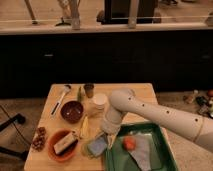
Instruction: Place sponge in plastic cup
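Observation:
The sponge (pixel 98 146), a flat blue-grey pad with a yellow-green edge, is held above the wooden table (pixel 55 162) just left of the green tray. The gripper (pixel 108 136) at the end of the white arm holds the sponge's upper right corner, its tips in view below the wrist. A pale plastic cup (pixel 99 102) stands upright behind the gripper, near the table's middle.
A green tray (pixel 162 135) holds an orange ball (pixel 130 144) and a grey cloth (pixel 143 155). An orange bowl (pixel 54 152) holds a whitish-brown block (pixel 65 144). A dark bowl (pixel 72 111), a small dark cup (pixel 89 90), a spoon (pixel 60 98) and a yellow item (pixel 85 127) sit nearby.

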